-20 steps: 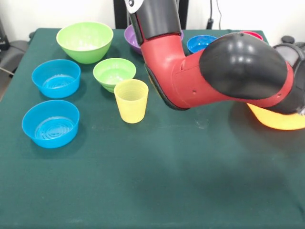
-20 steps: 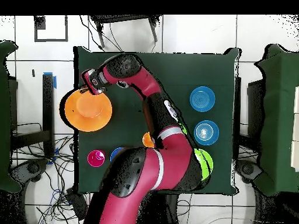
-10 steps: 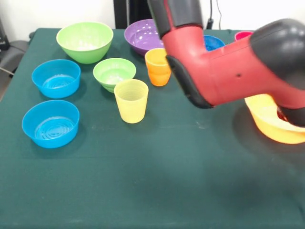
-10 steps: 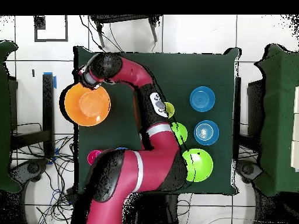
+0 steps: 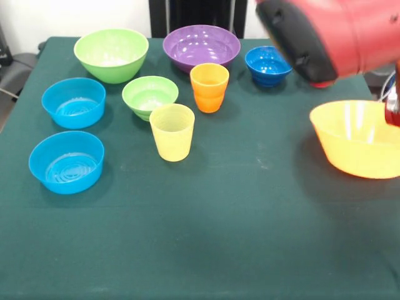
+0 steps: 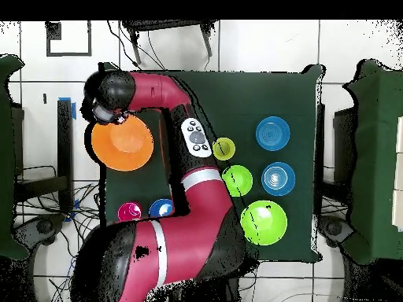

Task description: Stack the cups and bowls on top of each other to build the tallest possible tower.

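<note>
The huge orange bowl hangs open side up, a little above the table at the right. My gripper is shut on its right rim; in the overhead view the gripper meets the orange bowl at its edge. On the table stand the orange cup, the yellow cup, a small green bowl, a large green bowl, a purple bowl, a dark blue bowl and two light blue bowls. The red cup shows overhead and, in the front view, just its bottom below the arm. No tower stands.
My arm crosses the upper right of the front view and hides the table's far right corner. The table's right edge is close to the orange bowl.
The arm has swung up and away to the right, uncovering the purple bowl, orange cup and dark blue bowl. The orange bowl is still held above the table with its opening upward.
</note>
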Action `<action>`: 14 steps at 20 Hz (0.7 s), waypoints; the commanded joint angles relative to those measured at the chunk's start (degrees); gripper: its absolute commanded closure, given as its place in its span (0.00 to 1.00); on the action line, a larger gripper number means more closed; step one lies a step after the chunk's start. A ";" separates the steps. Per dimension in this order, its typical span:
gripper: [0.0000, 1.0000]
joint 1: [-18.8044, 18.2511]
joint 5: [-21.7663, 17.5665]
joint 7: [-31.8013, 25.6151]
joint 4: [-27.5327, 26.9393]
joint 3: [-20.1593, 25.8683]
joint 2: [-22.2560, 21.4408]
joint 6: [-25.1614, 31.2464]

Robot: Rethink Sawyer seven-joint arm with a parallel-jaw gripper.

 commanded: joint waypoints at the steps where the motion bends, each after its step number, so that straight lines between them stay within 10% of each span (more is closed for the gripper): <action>1: 1.00 -0.55 -14.10 -14.45 7.61 -6.10 -6.54 -11.71; 14: 1.00 -0.81 -27.92 -21.60 7.45 -2.87 -3.86 -15.89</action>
